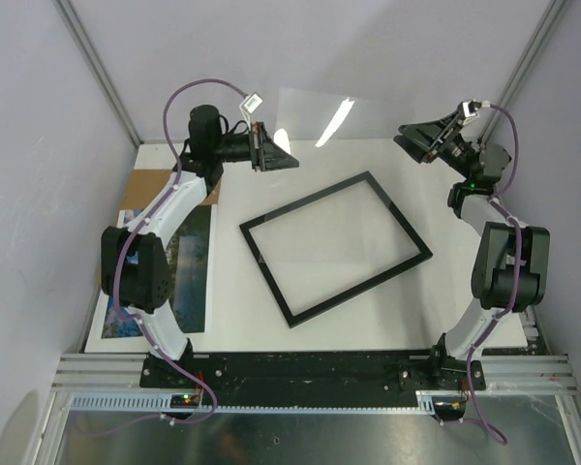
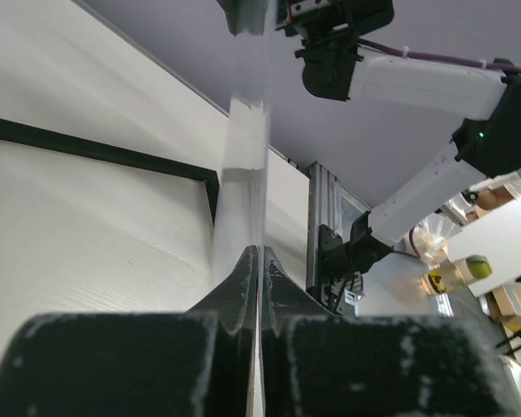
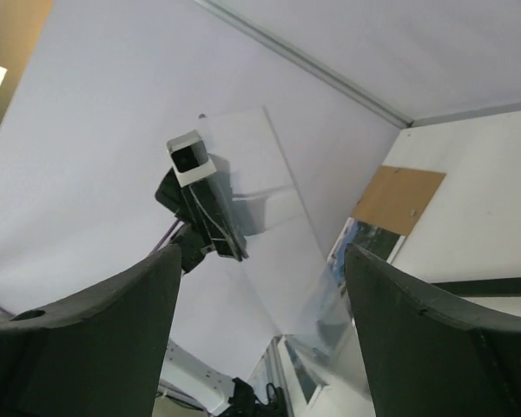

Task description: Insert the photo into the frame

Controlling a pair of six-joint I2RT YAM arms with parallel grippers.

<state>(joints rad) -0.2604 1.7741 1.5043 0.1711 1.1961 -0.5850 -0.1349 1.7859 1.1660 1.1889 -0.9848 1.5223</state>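
Left gripper (image 1: 276, 153) clamped on clear rectangular pane (image 1: 310, 116); right gripper (image 1: 421, 141) released. Recommend slow, level carry above thin black rectangular frame (image 1: 400, 214).

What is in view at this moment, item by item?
frame: one, black, flat at table centre, turned at an angle
pane: one, clear, held up above the table's far side
photo: one, blue-green landscape, table's left side, partly under the left arm
cardboard: one, brown, far left, beyond the photo
table: one, white
left gripper: one, black, shut on the pane's edge
right gripper: one, black, open, empty, raised at far right
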